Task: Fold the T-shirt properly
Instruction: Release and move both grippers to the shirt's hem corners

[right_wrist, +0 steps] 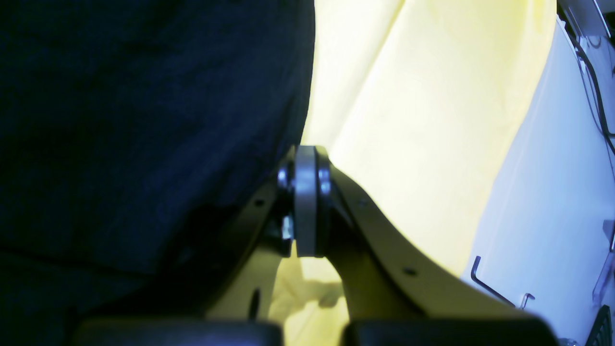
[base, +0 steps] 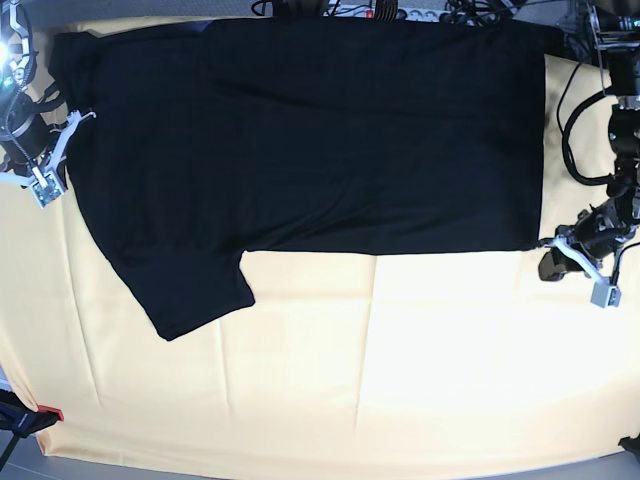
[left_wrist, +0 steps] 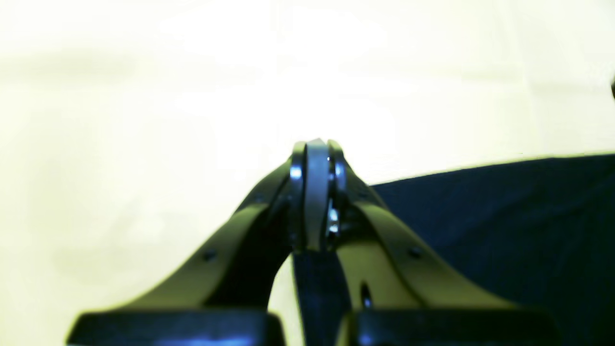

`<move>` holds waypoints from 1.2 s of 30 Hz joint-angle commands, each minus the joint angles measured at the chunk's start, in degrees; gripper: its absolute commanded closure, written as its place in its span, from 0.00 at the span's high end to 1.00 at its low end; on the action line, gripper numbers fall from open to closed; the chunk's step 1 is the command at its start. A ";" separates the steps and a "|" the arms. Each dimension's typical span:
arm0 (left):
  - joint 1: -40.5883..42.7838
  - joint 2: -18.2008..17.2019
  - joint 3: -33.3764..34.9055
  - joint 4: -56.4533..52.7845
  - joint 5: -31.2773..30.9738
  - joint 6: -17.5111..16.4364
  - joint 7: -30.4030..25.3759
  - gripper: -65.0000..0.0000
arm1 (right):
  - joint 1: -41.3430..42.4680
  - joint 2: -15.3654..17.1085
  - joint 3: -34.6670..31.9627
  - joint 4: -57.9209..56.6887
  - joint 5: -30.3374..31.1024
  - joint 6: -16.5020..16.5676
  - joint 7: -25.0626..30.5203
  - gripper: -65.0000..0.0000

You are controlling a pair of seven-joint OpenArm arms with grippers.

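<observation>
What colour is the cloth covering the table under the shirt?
Pale yellow, plain with faint fold creases: the tablecloth shows best in the base view, under the black T-shirt.

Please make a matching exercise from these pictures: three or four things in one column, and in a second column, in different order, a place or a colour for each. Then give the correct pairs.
Things:
1. T-shirt
2. tablecloth
3. left gripper
4. right gripper

Descriptions:
A. pale yellow, covers the table
B. at the right side of the base view, by the shirt's lower corner
C. black, spread flat across the far half
D. at the left side of the base view, at the shirt's edge

Pairs: 1-C, 2-A, 3-B, 4-D
</observation>
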 commanded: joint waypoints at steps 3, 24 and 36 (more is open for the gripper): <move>0.72 -0.66 -0.52 0.81 2.97 1.16 -1.18 0.35 | 0.17 1.09 0.63 0.72 -0.02 -0.48 1.05 0.00; 5.86 5.27 -0.31 0.83 -5.88 -9.07 6.58 0.69 | 0.17 1.09 0.63 0.72 0.00 -0.50 1.16 0.00; 3.15 5.25 -0.44 0.87 2.56 -3.13 0.07 0.00 | 0.17 1.07 0.63 0.70 0.02 -0.48 1.51 0.00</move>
